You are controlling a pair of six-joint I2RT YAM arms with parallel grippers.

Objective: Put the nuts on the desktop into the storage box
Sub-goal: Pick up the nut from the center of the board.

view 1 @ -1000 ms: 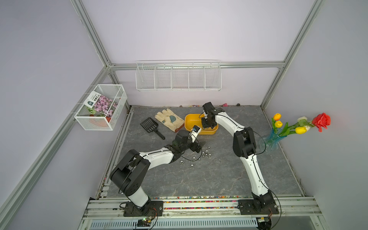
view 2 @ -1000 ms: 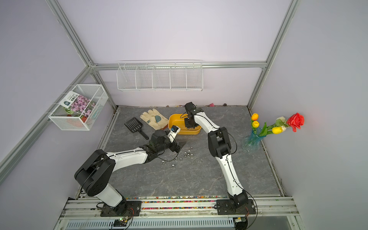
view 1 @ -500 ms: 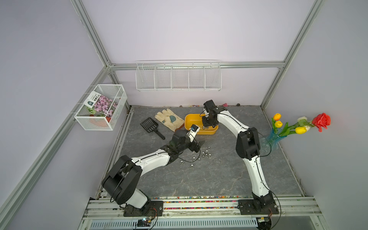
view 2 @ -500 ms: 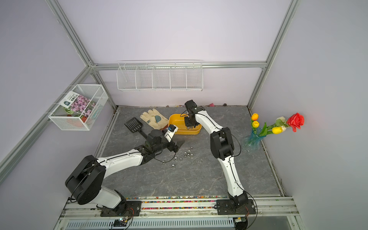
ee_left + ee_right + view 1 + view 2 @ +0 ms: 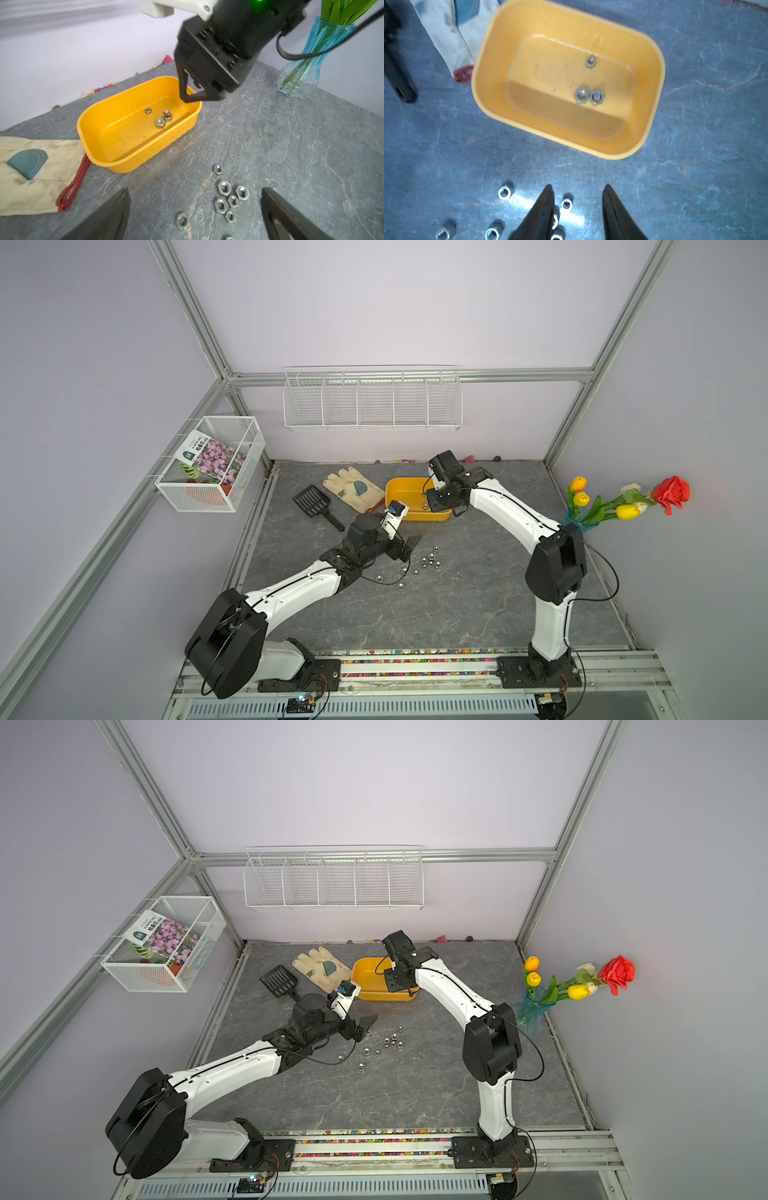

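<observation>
Four nuts (image 5: 160, 122) lie in the storage box (image 5: 411, 515), whose long axis runs parallel to the back edge of the dark, veined worktop (image 5: 478, 605), close to that edge. Loose nuts (image 5: 430, 562) are scattered mid-worktop beside the wide-apart left pincer (image 5: 410, 548). The right pincer (image 5: 578, 187) hovers at the box, parted and empty. Lilac walls (image 5: 374, 302) surround everything.

Shiny metal nuts (image 5: 224, 188), glossy plastic storage box (image 5: 91, 135), perhaps matt desktop (image 5: 291, 155)
</observation>
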